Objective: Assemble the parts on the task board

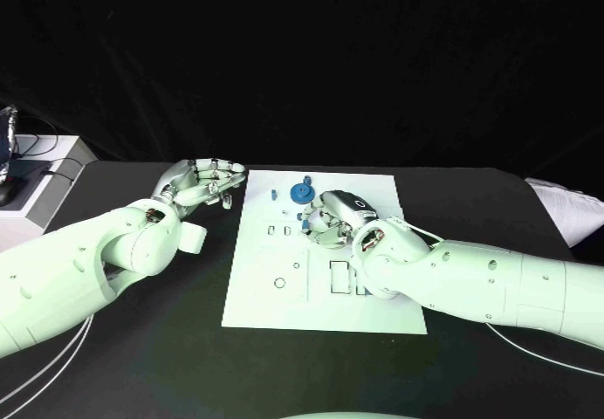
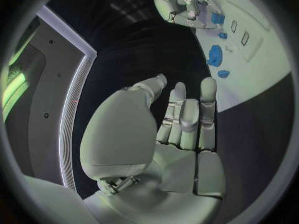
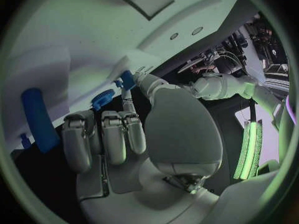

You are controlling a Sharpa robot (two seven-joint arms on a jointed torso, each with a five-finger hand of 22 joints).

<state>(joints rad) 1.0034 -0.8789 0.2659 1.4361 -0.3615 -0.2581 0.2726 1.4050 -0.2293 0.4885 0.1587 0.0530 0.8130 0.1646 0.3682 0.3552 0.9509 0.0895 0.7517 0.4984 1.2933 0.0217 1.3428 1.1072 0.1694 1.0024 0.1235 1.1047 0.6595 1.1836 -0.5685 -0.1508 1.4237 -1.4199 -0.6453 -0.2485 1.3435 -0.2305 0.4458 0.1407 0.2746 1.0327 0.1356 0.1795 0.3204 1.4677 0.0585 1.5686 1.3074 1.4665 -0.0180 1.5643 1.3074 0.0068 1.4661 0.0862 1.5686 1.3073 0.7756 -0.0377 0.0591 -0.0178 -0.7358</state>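
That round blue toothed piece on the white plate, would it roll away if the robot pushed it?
Probably not: the blue gear seems to lie flat on the task board, so it would likely slide. It looks like stiff, light plastic. Its toothed rim may aid grip.

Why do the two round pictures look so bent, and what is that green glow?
Left wrist view: a fisheye lens bends the task board edge into a curve; a green strip of light glows at the rim. Right wrist view: the same bending, another green strip glowing beside the right hand. Head view: straight edges, pale green tint on the arms, black surroundings.
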